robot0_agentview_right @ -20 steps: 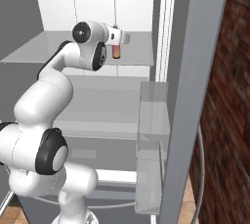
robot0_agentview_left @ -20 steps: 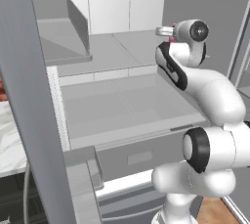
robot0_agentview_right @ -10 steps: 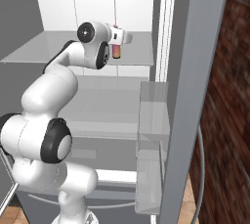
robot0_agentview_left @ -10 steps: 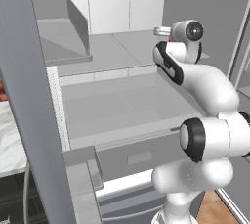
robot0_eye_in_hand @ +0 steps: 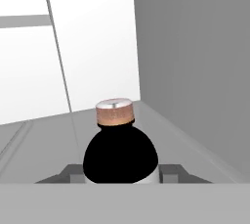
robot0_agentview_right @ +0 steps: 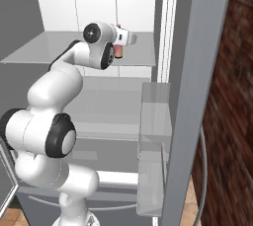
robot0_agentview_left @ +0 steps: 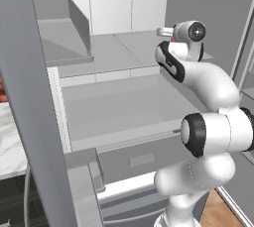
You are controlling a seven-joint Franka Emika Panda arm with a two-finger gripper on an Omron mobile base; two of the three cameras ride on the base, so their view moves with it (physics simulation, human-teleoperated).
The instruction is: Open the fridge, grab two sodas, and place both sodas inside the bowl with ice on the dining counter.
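One soda (robot0_eye_in_hand: 120,152) sits between my fingers, inside the open fridge (robot0_agentview_left: 124,92).
My gripper (robot0_eye_in_hand: 120,173) has both fingertips (robot0_eye_in_hand: 73,171) drawn in against the bottle's sides, clamped on it above the upper shelf.

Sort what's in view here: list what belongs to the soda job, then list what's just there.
Belongs to the job:
- fridge, doors open, pale shelves showing
- soda, upright on a fridge shelf, between the fingertips
- gripper, closing around that soda

Just there:
- door bin on the open right door
- brick wall beside the fridge
- marble top left of the fridge
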